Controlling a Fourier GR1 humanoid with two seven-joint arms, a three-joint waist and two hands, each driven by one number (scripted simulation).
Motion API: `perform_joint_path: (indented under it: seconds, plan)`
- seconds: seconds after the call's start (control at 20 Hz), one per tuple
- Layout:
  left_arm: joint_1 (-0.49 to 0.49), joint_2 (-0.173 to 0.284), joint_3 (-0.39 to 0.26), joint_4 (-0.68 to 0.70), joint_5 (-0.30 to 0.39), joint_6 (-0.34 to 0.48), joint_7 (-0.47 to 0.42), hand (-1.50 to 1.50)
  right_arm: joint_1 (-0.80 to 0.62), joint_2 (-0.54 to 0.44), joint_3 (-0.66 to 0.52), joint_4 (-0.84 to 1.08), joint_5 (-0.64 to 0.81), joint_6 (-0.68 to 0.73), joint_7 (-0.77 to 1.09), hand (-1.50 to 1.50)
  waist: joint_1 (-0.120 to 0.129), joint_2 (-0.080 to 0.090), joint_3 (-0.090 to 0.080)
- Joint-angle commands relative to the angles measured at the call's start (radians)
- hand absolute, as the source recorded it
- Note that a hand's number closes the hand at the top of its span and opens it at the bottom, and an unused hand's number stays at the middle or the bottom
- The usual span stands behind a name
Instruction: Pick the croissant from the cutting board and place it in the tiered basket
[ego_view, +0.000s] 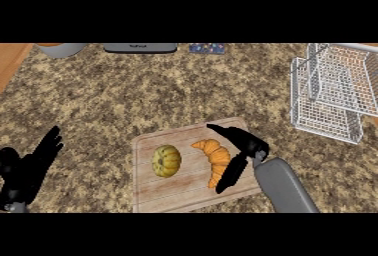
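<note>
Head view: yellow squash lies beside croissant.

counter | cutting board centre-front | tiered basket right

Grey forearm, black robot hand

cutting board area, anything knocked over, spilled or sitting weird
Nothing stands out. The croissant and a small yellow squash lie flat on the cutting board, the right hand open beside the croissant. The tiered basket stands at the far right.
</note>
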Motion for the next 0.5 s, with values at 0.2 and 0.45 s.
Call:
perform_joint_path:
  seconds: [0.2,0.45]
  plan:
    - [0.016,-0.025,0.003,0.028,-0.021,-0.002,-0.039,0.00,-0.017,0.035,0.090,0.033,-0.003,-0.132,-0.122,1.50,0.008,0.015,0.009]
    - [0.069,-0.014,0.021,-0.068,0.000,-0.031,0.000,0.00,0.114,0.020,0.059,-0.121,0.015,-0.152,-0.127,1.50,0.001,0.012,0.009]
